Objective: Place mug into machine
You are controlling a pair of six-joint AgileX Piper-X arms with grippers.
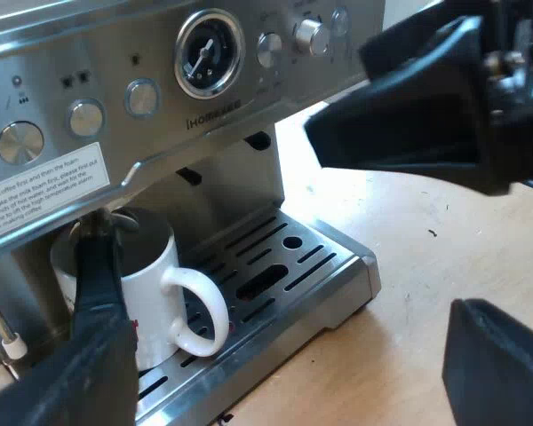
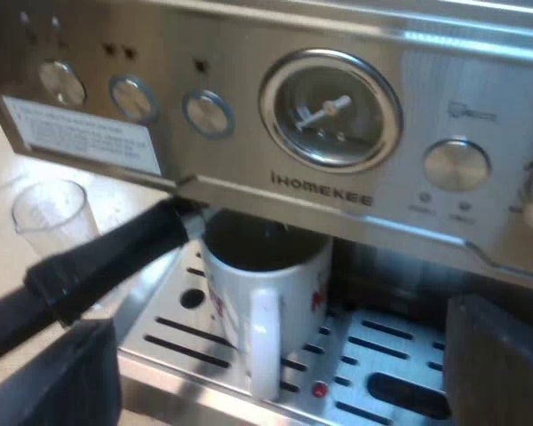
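Left wrist view, around: the espresso machine point(image 1: 160, 133) with its pressure gauge point(image 1: 210, 53). The holder's dark handle point(image 1: 99, 266) juts out across the mug's near side. A black part of the other arm point(image 1: 426, 98) hangs by the machine's front, over the table point(image 1: 409, 240).
Left wrist view, mug: the white mug point(image 1: 147, 275) stands upright on the drip tray point(image 1: 342, 284).
Left wrist view, left tool point(image 1: 280, 328): fingers spread wide, gripping nothing.
Right wrist view, around: a measuring glass point(image 2: 53, 213) stands beside the machine. The dark handle reaches out from above the mug.
Right wrist view, mug: on the tray beneath the gauge, its handle facing the camera.
Right wrist view, right tool point(image 2: 275, 328): fingers wide apart and empty, with the mug ahead between them.
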